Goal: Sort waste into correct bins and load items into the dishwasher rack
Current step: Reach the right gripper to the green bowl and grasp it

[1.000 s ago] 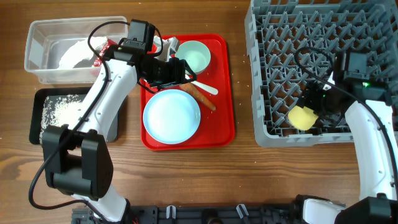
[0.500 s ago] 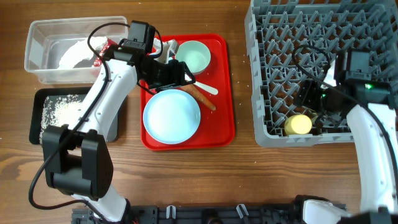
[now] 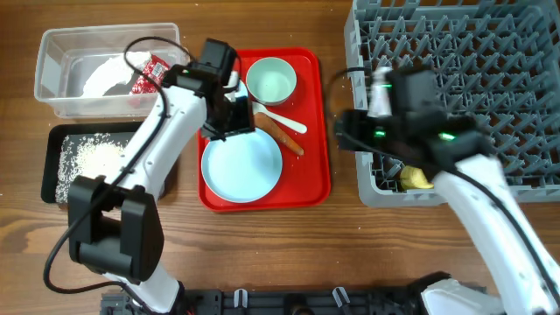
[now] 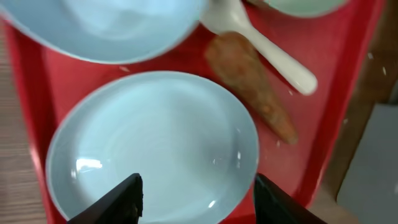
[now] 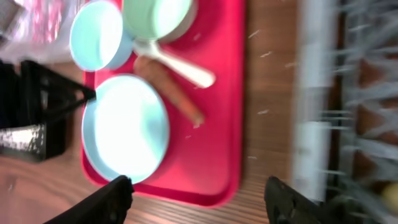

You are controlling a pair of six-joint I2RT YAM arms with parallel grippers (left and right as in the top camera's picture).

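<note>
The pale blue plate [image 3: 242, 164] lies on the red tray [image 3: 311, 175], also in the left wrist view [image 4: 155, 143]. My left gripper [image 3: 229, 118] hangs open and empty just above its far edge [image 4: 199, 205]. The orange-brown carrot and white spoon [image 3: 284, 120] lie beside the greenish bowl [image 3: 271, 80]. The bluish bowl [image 5: 99, 34] is hidden under my left arm in the overhead view. The yellow cup [image 3: 418, 179] lies in the grey rack [image 3: 455, 52]. My right gripper [image 3: 343, 131] is open and empty at the rack's left edge [image 5: 199, 202].
The clear tub [image 3: 52, 87] at the back left holds the white napkin [image 3: 109, 74] and red wrapper [image 3: 153, 68]. The black tray [image 3: 52, 149] below it holds rice grains [image 3: 87, 157]. Bare wood lies between the red tray and the rack.
My right gripper let go of the yellow cup in the rack's front row and swung left towards the red tray. My left gripper shifted slightly left over the plate.
</note>
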